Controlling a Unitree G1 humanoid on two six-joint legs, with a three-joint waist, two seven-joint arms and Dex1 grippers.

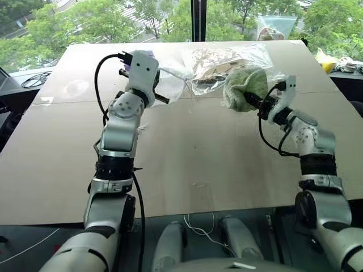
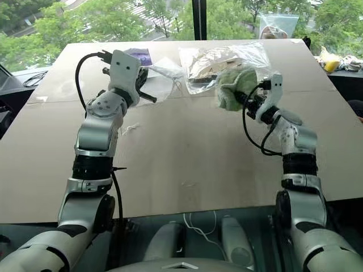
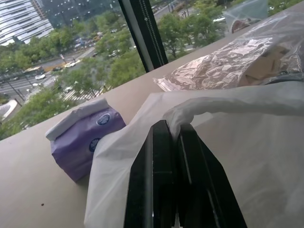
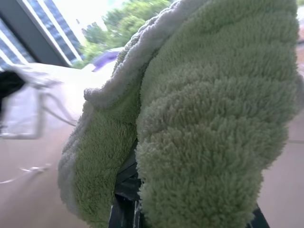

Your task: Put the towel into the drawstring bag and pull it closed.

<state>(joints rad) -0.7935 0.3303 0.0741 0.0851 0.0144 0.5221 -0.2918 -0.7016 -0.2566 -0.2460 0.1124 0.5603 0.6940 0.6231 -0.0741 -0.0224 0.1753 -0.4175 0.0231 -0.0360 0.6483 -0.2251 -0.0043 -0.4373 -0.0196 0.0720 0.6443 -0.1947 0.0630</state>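
Green towel (image 1: 245, 86) hangs above bare table (image 1: 198, 158)

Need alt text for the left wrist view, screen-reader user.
The left tool, fingers shut, pinches a fold of the drawstring bag, whose thin white fabric drapes behind its black fingers. Beside the bag lies a purple tissue pack on the table, with a clear plastic bag of beige items farther along and trees and buildings beyond the window.

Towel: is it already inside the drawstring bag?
No, the towel hangs from the right gripper, apart from the drawstring bag.
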